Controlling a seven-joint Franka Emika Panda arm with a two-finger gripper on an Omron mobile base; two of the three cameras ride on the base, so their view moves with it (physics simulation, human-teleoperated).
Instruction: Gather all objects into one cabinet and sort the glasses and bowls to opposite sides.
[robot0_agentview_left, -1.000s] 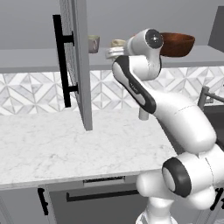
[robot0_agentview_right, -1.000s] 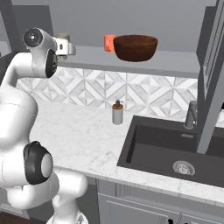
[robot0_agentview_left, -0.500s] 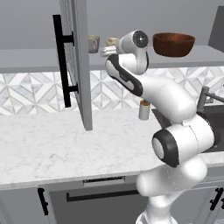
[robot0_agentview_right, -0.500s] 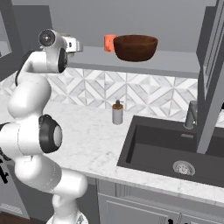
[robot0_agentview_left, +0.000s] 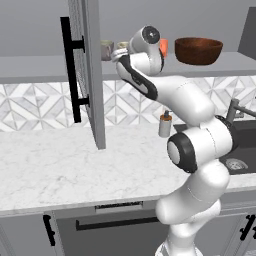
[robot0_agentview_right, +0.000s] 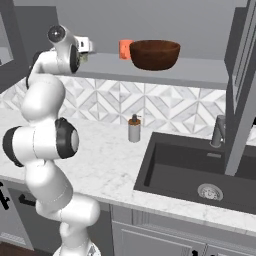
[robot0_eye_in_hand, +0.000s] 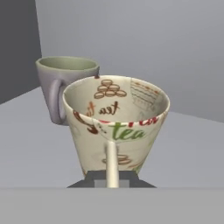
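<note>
cream mug (robot0_eye_in_hand: 116, 127) | inside wall: "tea" | outside: "tea"

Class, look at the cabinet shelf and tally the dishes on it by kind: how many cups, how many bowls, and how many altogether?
Cups: 3 (grey cup, cream patterned cup, orange cup)
Bowls: 1 (dark brown bowl)
Total: 4

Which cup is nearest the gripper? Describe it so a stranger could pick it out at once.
Look at the flat grey shelf of the upper wall cabinet, at its end away from the wide dark brown bowl. Of two cups there, it is the cream tapered cup in front of the plain grey mug, printed with "tea" lettering.
</note>
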